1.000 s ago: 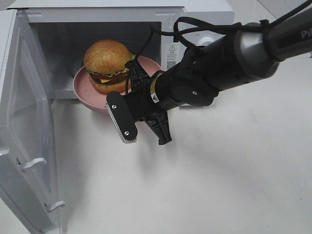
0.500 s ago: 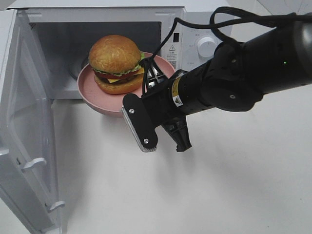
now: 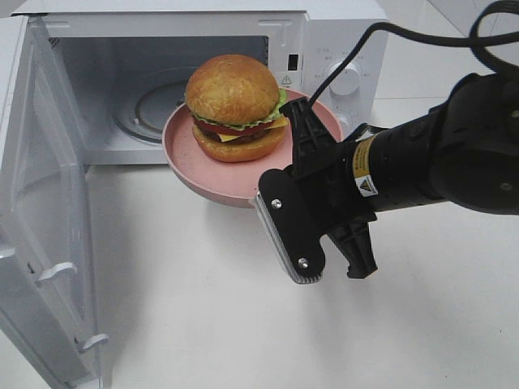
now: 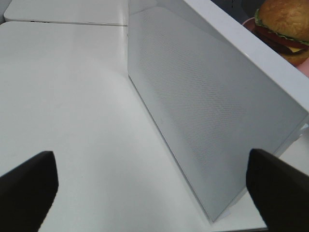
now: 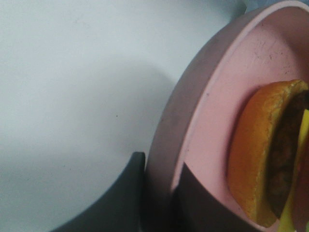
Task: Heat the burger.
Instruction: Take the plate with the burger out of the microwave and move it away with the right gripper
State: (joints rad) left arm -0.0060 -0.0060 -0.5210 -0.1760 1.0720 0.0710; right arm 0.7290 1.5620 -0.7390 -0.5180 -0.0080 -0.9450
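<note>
On the white table (image 3: 243,324), the head and right wrist views show the right pincer (image 5: 159,193) pinching the plate (image 5: 203,96) rim.

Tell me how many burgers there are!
1. The burger sits on the pink plate, which the right gripper holds by the rim in front of the open microwave. None shows inside; its door hides a bit.

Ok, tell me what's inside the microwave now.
Only the glass turntable shows inside the microwave. The burger, on the pink plate, is outside the opening and hides the cavity's right part.
</note>
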